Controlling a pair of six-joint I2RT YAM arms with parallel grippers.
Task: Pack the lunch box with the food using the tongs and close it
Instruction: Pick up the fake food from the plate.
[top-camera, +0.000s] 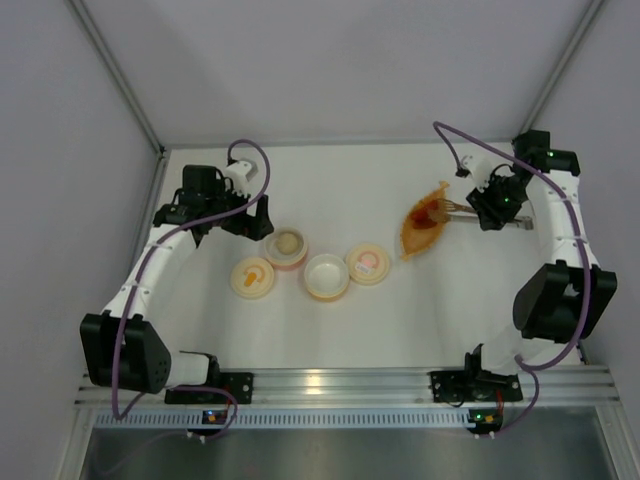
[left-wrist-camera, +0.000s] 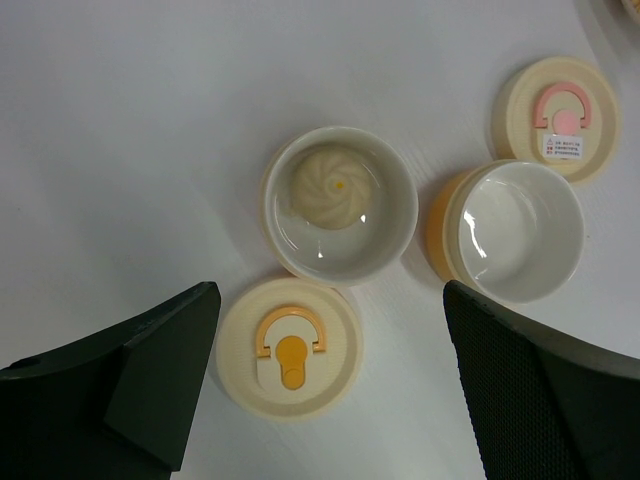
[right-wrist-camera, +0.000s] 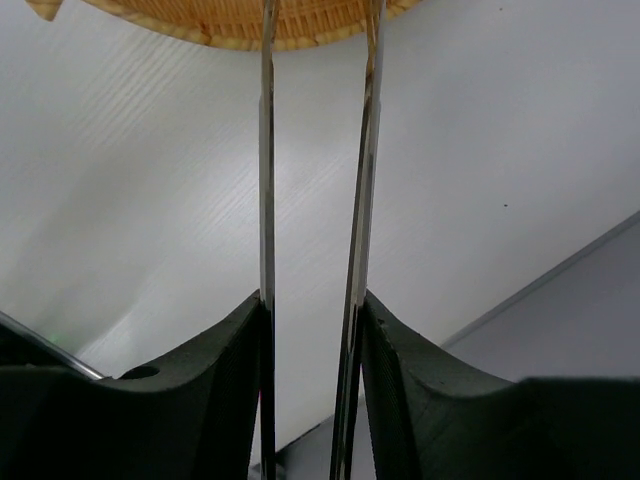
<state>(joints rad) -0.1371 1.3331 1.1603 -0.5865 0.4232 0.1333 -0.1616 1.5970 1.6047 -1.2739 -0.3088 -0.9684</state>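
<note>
The lunch box is two round containers. One bowl (left-wrist-camera: 385, 235) holds the pale beige ball (left-wrist-camera: 330, 188); the other bowl (left-wrist-camera: 520, 232) is empty. My left gripper (left-wrist-camera: 330, 300) hangs open above the orange-handled lid (left-wrist-camera: 290, 347), holding nothing; from the top it (top-camera: 247, 215) is just left of the ball's bowl (top-camera: 287, 247). My right gripper (right-wrist-camera: 313, 310) is shut on the silver tongs (right-wrist-camera: 267, 200), both arms pressed between its fingers. The tongs (top-camera: 458, 207) reach over the orange leaf-shaped dish (top-camera: 413, 238), their tips by the red-orange piece (top-camera: 426, 213).
A pink-handled lid (top-camera: 367, 263) lies right of the empty bowl (top-camera: 327, 276), and the orange-handled lid (top-camera: 252, 277) lies left of it. Grey walls enclose the table on the left, back and right. The arm bases stand at the near edge.
</note>
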